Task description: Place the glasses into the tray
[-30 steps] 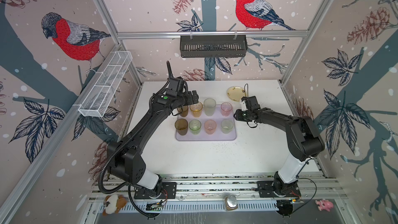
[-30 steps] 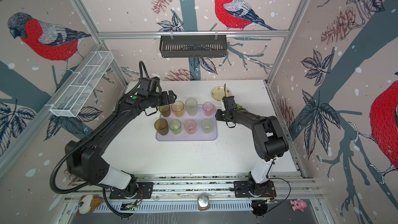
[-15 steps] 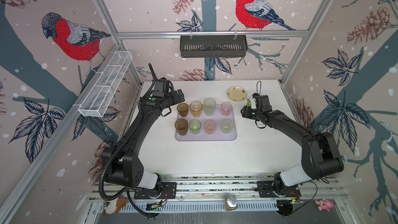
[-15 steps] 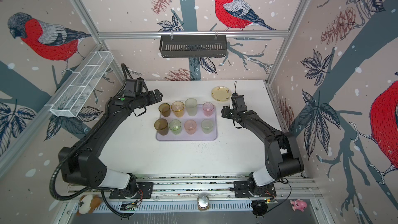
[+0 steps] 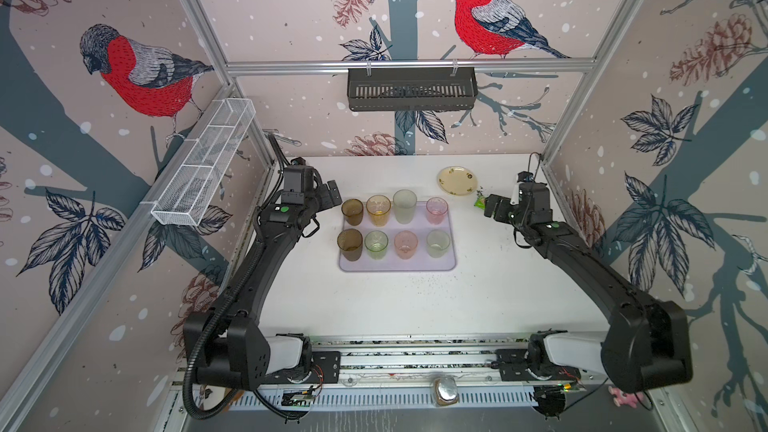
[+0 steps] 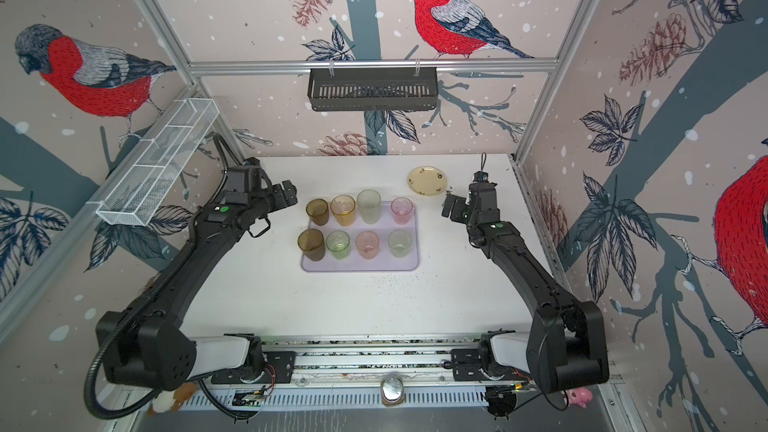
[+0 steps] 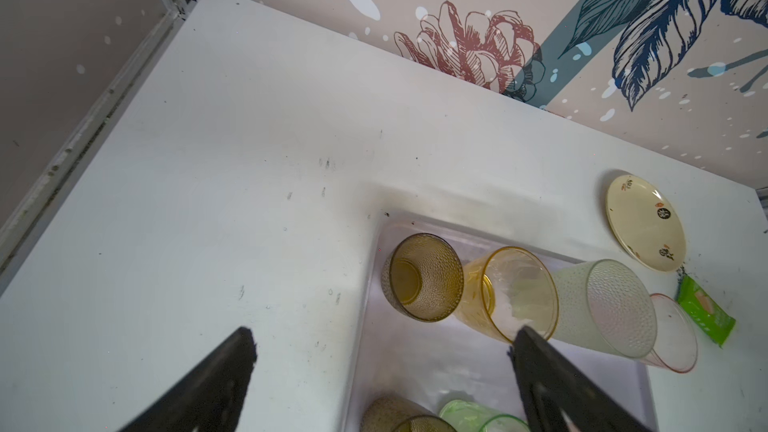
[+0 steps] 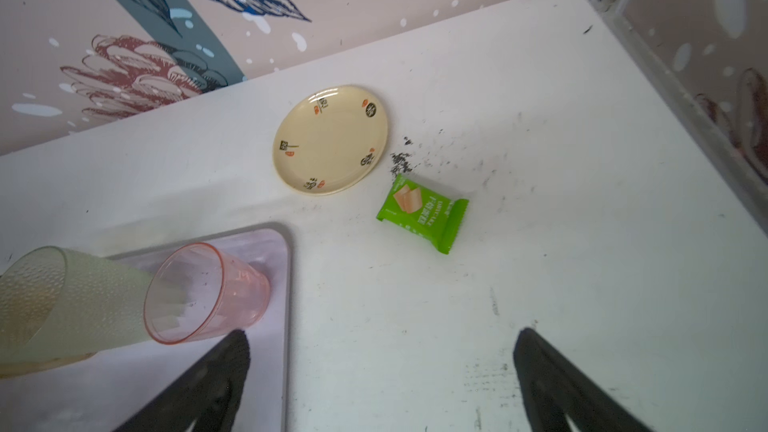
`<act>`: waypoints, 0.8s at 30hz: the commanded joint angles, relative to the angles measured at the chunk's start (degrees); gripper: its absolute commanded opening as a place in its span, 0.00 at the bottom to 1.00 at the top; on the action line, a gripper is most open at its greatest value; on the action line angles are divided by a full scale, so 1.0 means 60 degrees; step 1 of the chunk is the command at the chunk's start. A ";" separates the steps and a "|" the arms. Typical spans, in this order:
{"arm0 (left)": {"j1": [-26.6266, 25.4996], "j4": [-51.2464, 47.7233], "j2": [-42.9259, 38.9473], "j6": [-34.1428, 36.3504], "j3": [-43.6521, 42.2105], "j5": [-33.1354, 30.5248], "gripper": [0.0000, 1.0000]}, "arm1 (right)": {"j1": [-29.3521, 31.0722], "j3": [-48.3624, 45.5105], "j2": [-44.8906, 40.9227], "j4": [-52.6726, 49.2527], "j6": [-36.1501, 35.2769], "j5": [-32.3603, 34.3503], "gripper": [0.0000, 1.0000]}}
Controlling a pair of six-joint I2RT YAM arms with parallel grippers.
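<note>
White tabletop (image 5: pixel 374 305), low-rimmed lilac tray (image 5: pixel 399 264), 8 upright translucent tinted glasses (image 5: pixel 405 243)

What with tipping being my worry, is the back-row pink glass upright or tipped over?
Upright. The pink glass stands on its base at the far right corner of the tray, open rim up, in both top views.
</note>
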 commanded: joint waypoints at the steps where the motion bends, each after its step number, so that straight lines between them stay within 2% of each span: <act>1: 0.0016 0.1449 -0.0613 0.0076 -0.0743 -0.1157 0.97 | -0.0353 -0.0544 -0.0867 0.1045 0.0544 0.0586 1.00; 5: 0.0026 0.2381 -0.1042 0.0132 -0.1747 -0.2126 0.97 | -0.0982 -0.1493 -0.1921 0.2067 0.0842 0.1073 1.00; 9: 0.0025 0.3106 -0.1043 0.0233 -0.2575 -0.3545 0.97 | -0.1655 -0.2086 -0.2110 0.2492 0.1114 0.1747 1.00; 12: 0.0025 0.4029 -0.1170 0.0607 -0.3444 -0.4159 0.97 | -0.2223 -0.2692 -0.2176 0.2909 0.1739 0.2519 1.00; 18: 0.0023 0.7233 -0.1813 0.1678 -0.5820 -0.4761 0.97 | -0.3265 -0.4417 -0.2204 0.5323 0.1624 0.2001 1.00; 21: 0.0025 0.9398 -0.2019 0.2091 -0.7099 -0.4794 0.97 | -0.3431 -0.4466 -0.1414 0.5669 0.1451 0.1752 1.00; 24: 0.0025 1.0776 -0.1826 0.2181 -0.7819 -0.4739 0.97 | -0.3477 -0.4300 -0.0701 0.5722 0.1102 0.1383 1.00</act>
